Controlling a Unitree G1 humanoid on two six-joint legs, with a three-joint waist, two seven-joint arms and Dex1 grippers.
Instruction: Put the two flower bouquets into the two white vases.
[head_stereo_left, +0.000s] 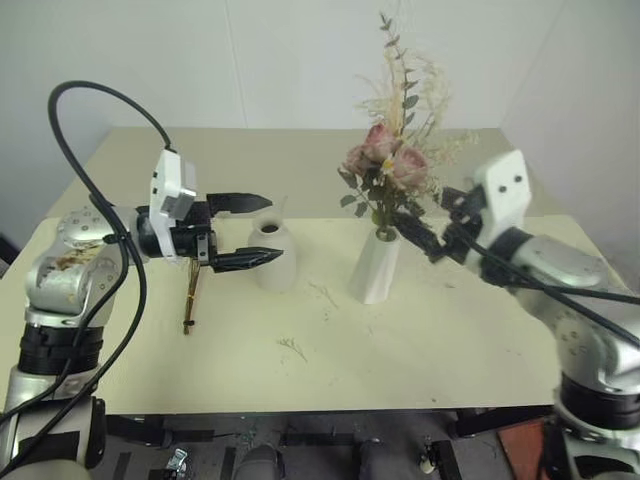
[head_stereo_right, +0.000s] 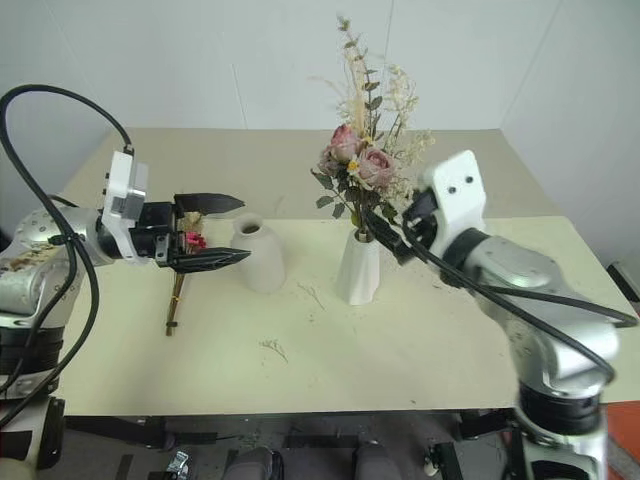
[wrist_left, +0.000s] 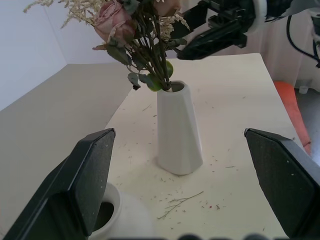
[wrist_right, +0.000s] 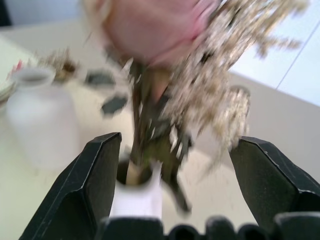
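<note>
White walls close off a pale table (head_stereo_left: 450, 340) strewn with dry flecks. Stood upright in the tapered vase (head_stereo_left: 377, 268) right of centre is the rose bouquet (head_stereo_left: 392, 165), its stems dropped into the mouth, so one half of the job looks done. Just right of it the right gripper (head_stereo_left: 428, 238) is spread open and empties of the stems. The slimmer bouquet (head_stereo_right: 176, 290) lies flat at the left, beside the rounded vase (head_stereo_right: 258, 254), beneath the left gripper (head_stereo_left: 250, 232), which is held level, spread wide and grasping nothing.
</note>
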